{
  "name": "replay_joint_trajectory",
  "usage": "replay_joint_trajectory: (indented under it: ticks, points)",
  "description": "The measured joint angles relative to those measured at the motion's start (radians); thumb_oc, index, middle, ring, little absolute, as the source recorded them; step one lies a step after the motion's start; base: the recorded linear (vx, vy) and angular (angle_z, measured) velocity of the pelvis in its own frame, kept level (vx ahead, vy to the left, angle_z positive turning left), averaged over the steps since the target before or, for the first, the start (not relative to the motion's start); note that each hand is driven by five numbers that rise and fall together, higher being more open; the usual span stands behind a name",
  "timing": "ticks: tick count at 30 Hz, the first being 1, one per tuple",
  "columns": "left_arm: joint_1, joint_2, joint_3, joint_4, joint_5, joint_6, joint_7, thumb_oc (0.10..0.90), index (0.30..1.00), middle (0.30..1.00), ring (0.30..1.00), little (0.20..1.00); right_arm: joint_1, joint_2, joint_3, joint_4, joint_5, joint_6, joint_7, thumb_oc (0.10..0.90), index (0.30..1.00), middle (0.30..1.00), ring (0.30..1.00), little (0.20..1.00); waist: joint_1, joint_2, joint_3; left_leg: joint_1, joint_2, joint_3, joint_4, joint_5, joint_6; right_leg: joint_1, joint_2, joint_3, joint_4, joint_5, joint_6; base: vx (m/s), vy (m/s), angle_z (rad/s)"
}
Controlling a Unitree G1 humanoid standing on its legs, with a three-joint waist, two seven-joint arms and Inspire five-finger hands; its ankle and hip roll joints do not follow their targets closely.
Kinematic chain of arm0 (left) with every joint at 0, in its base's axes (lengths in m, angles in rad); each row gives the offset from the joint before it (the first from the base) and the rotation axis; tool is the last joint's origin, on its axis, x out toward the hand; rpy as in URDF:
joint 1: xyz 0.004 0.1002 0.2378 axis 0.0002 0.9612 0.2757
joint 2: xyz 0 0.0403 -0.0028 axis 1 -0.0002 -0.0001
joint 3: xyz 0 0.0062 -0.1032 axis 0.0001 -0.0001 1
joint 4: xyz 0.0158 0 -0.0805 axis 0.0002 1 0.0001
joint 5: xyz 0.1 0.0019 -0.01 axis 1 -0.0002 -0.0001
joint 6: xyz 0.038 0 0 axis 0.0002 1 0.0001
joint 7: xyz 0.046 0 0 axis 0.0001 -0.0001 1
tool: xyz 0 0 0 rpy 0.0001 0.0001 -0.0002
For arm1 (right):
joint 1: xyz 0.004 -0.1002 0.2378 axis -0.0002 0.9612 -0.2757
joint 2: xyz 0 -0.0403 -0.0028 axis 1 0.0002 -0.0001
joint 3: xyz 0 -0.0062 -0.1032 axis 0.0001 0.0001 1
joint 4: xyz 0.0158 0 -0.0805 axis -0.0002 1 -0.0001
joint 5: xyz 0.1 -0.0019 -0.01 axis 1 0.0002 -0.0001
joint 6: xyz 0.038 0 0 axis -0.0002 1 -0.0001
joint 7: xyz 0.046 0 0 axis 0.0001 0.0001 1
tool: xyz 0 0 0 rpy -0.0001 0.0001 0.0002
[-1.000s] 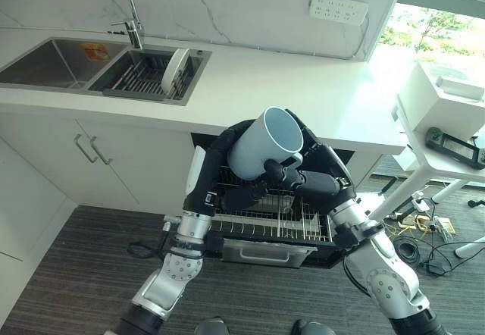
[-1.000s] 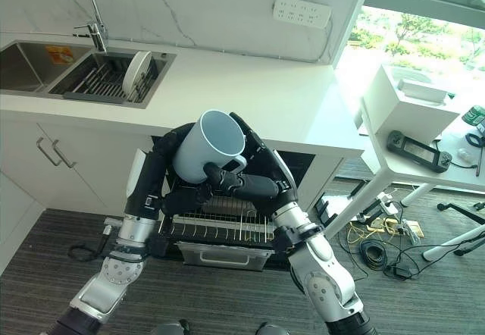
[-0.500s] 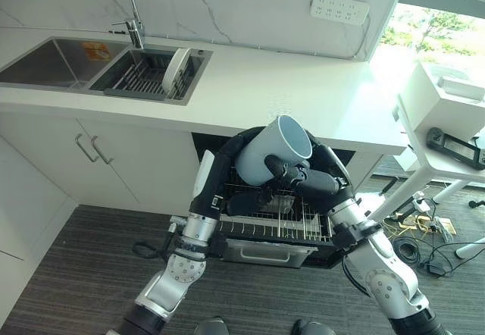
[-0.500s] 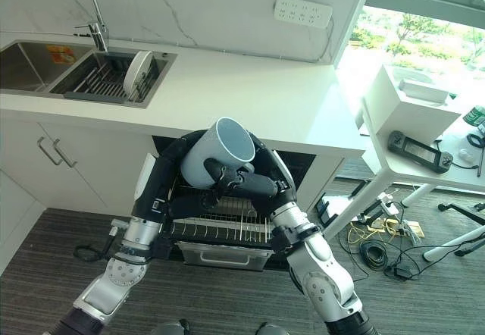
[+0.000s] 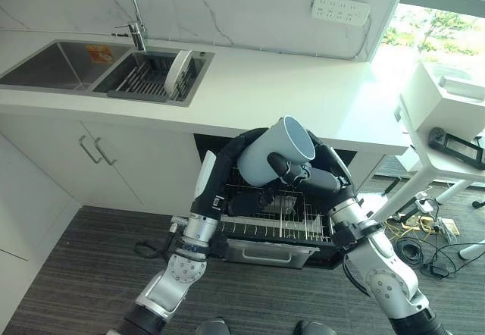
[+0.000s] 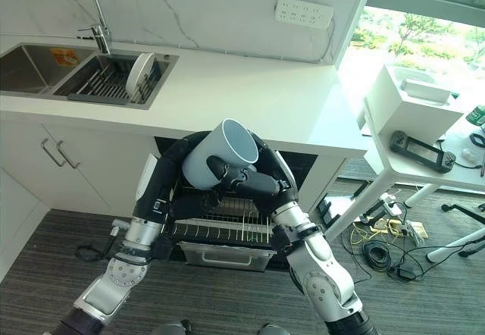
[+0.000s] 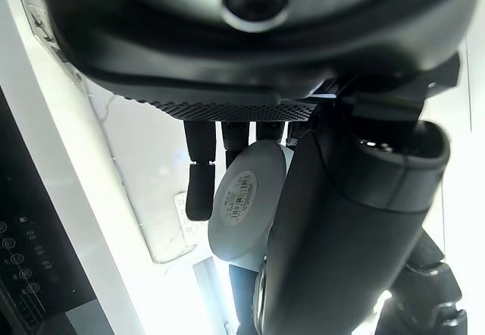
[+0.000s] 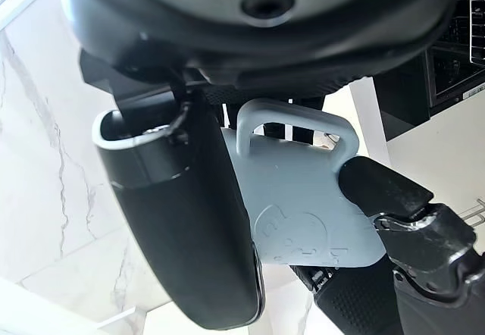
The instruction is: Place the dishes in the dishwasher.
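Low in the centre of the frame, my two arms rise from the bottom edge and meet over the pulled-out dishwasher rack [image 5: 276,225], whose wire tines show just under my wrists. My right robot hand [image 5: 307,176] comes in from the lower right and curls round a pale blue mug [image 5: 274,151], its thumb crossing the mug's side near the handle. In the right wrist view the mug's handle [image 8: 292,123] and rounded wall sit tight between my thumb and fingers. My left robot hand [image 5: 246,198] reaches in from the lower left, its fingers curled round the mug's far side; the left wrist view shows the mug's round underside [image 7: 244,206] with a label, and my fingers beside it. The mug is tilted, its open mouth turned up and toward the upper right of the frame, held in the air above the rack and in front of the dark dishwasher opening [image 5: 220,142] beneath the desk [image 5: 303,92].

Beyond my hands, the white desk runs across the middle of the frame. In the upper left, a steel sink [image 5: 53,62] sits beside a drying rack [image 5: 148,77] with a white plate [image 5: 180,71] standing on edge in it. A tap [image 5: 135,17] rises behind. On the marble wall at upper right is a white power strip [image 5: 339,9].
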Motion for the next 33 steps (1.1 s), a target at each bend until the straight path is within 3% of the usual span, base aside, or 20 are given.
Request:
replay_joint_trajectory:
  ticks: [9, 12, 13, 17, 25, 28, 33]
  points:
    - [0.045, -0.002, 0.017, 0.007, -0.008, 0.008, 0.052, 0.800, 0.900, 0.900, 0.900, 0.900, 0.008, 0.007, -0.011, 0.000, 0.000, -0.028, -0.019, 0.400, 0.300, 0.300, 0.300, 0.300, -0.001, 0.014, -0.008, 0.002, -0.003, 0.004, -0.001, -0.002, 0.004, -0.001, -0.005, 0.002, 0.004, -0.003, 0.003, 0.00, 0.003, 0.00]
    - [0.074, -0.007, 0.066, 0.016, -0.008, 0.015, 0.079, 0.800, 0.900, 0.900, 0.900, 0.900, 0.016, 0.007, -0.035, 0.000, 0.000, -0.035, -0.019, 0.400, 0.300, 0.300, 0.300, 0.300, -0.001, 0.019, -0.011, 0.003, -0.003, 0.004, -0.001, -0.003, 0.004, -0.001, -0.005, 0.002, 0.006, -0.004, 0.004, 0.00, 0.000, 0.00]
    - [0.083, -0.021, 0.141, 0.044, -0.012, 0.024, 0.121, 0.800, 0.900, 0.900, 0.900, 0.900, 0.022, 0.007, -0.070, 0.000, 0.000, -0.043, -0.022, 0.400, 0.300, 0.300, 0.300, 0.300, -0.002, 0.019, -0.011, 0.003, -0.003, 0.004, -0.002, -0.003, 0.004, -0.001, -0.005, 0.002, 0.006, -0.005, 0.004, 0.00, 0.000, 0.00]
    - [0.087, -0.024, 0.242, 0.098, -0.031, 0.043, 0.181, 0.800, 0.900, 0.900, 0.900, 0.900, 0.051, 0.007, -0.120, 0.000, -0.001, -0.062, -0.024, 0.400, 0.300, 0.300, 0.300, 0.300, 0.000, 0.019, -0.011, 0.003, -0.004, 0.004, -0.003, -0.003, 0.005, -0.001, -0.006, 0.002, 0.007, -0.005, 0.004, 0.00, 0.000, 0.00]
    - [0.121, -0.024, 0.250, 0.124, -0.037, 0.052, 0.198, 0.800, 0.900, 0.900, 0.900, 0.900, 0.055, 0.007, -0.134, 0.000, -0.039, -0.070, -0.032, 0.400, 0.300, 0.300, 0.300, 0.300, -0.001, 0.019, -0.011, 0.003, -0.009, 0.003, -0.003, -0.006, 0.010, -0.001, -0.013, 0.001, 0.011, -0.007, 0.007, 0.00, 0.000, 0.00]
    - [0.121, -0.024, 0.258, 0.123, -0.050, 0.052, 0.163, 0.800, 0.900, 0.900, 0.900, 0.900, 0.060, 0.008, -0.164, 0.000, -0.068, -0.074, -0.049, 0.400, 0.300, 0.300, 0.300, 0.300, -0.004, 0.019, -0.011, 0.004, -0.009, 0.003, -0.003, -0.006, 0.010, -0.002, -0.014, 0.002, 0.011, -0.008, 0.008, 0.00, 0.000, 0.00]
    - [0.122, -0.023, 0.269, 0.117, -0.130, 0.059, -0.009, 0.800, 0.900, 0.900, 0.900, 0.900, 0.106, 0.027, -0.183, 0.005, -0.078, -0.075, -0.057, 0.400, 0.300, 0.300, 0.300, 0.300, -0.008, 0.019, -0.011, 0.002, -0.009, 0.007, -0.004, -0.006, 0.011, -0.010, -0.015, 0.005, 0.013, -0.009, 0.008, 0.00, 0.004, -0.02]
